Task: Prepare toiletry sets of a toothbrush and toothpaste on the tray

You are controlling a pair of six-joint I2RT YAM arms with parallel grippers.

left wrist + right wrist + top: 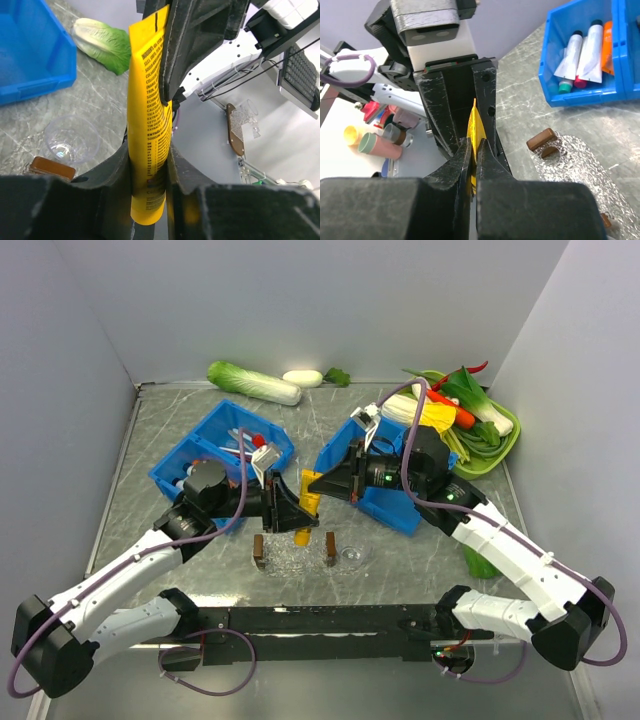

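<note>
Evidently the flat yellow plastic toothpaste tube (pixel 150 125) is mid-handover. The left pincer (pixel 150 167) pinches its near end and the right pincer (pixel 472 155) is pressed on the part beyond. Beneath both lies the clear bumpy oval tray (pixel 292 560); I can make out no toothbrush on it. Next, I judge, one pincer must release before the other lowers the tube onto the tray. Blue plastic bins (pixel 215 445) stand behind the pincers.

toothpaste tube (pixel 147 125): yellow, black print | bin (pixel 35 82): blue | tray (pixel 290 562): clear, bumpy
</note>
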